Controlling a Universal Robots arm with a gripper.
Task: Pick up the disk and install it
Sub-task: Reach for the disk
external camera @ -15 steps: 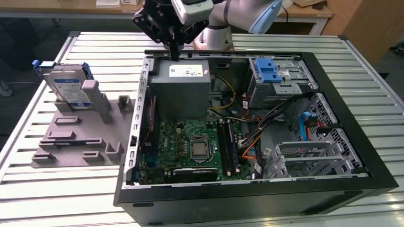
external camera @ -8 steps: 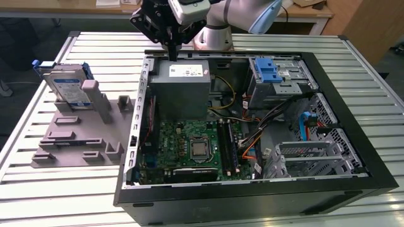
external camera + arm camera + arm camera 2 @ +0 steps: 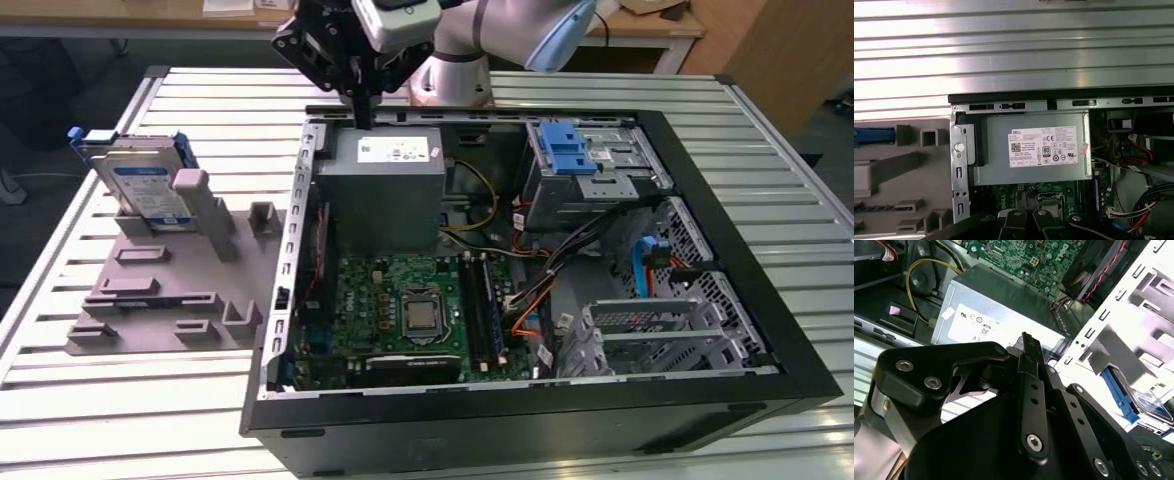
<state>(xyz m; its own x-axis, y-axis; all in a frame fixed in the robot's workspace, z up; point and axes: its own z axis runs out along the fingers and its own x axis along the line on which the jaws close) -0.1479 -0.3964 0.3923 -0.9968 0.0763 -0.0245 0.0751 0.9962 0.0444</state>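
The disk (image 3: 143,183) stands on edge in a grey holder at the exterior view's left, a silver drive with a white-and-blue label in a blue carrier. The second wrist view catches its blue frame (image 3: 1126,399), and the first wrist view its blue end tab (image 3: 874,136). My gripper (image 3: 362,112) hangs over the far rim of the open computer case, above the grey power-supply box (image 3: 387,168). It is well to the right of the disk in the exterior view. Its fingers (image 3: 1027,347) are shut together with nothing between them.
The open black computer case (image 3: 534,405) holds the motherboard (image 3: 400,310), cables, and a grey drive cage with a blue latch (image 3: 567,148). A grey fixture plate (image 3: 160,300) with several upright blocks lies beside the case on the slatted metal table (image 3: 134,400).
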